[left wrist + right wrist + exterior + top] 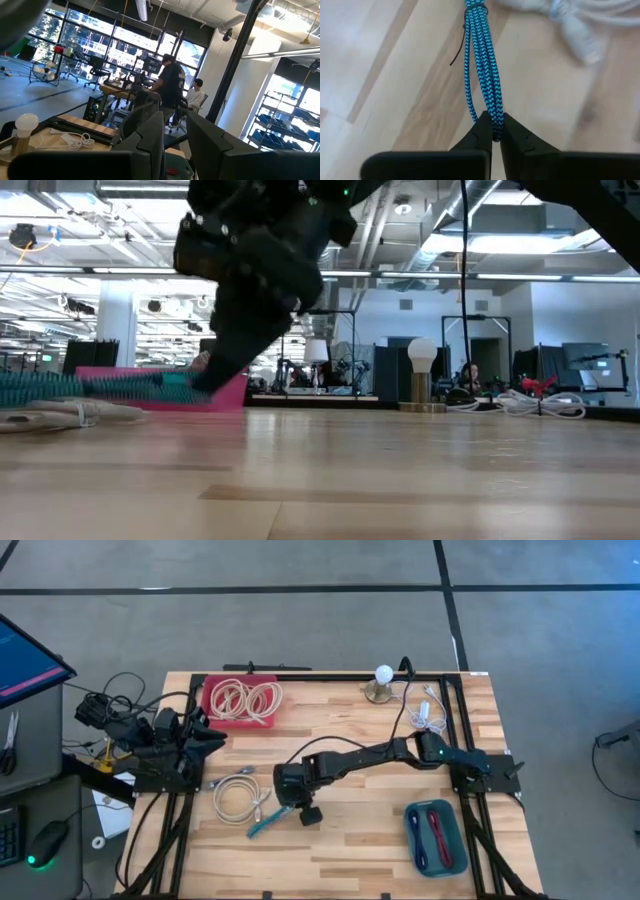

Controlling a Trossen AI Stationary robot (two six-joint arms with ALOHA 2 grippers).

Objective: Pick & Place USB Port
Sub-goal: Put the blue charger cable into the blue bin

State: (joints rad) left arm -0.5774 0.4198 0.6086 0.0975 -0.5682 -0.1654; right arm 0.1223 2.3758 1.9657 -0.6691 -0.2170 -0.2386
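Teal braided cable (482, 75) lies left of centre on the bench (350, 840), clamped at one end by the right gripper (492, 131); its long axis extends straight ahead of the gripper.

The right gripper (283, 808) reaches across to the middle of the table (350, 850), closed on one end of a bundled braided cable (264, 823) that trails away from it along the tabletop. Just beside that gripper, toward the left arm, lies a coiled cable (238, 796). Beyond the gripper, at the table's far edge, a tray (212, 712) holds more coiled cables (246, 699). Farther along that far edge stands a bulb lamp (381, 683). Behind the gripper, by the right arm's base, a bin (453, 849) holds cables. The left gripper (205, 735) waits beside the tray.
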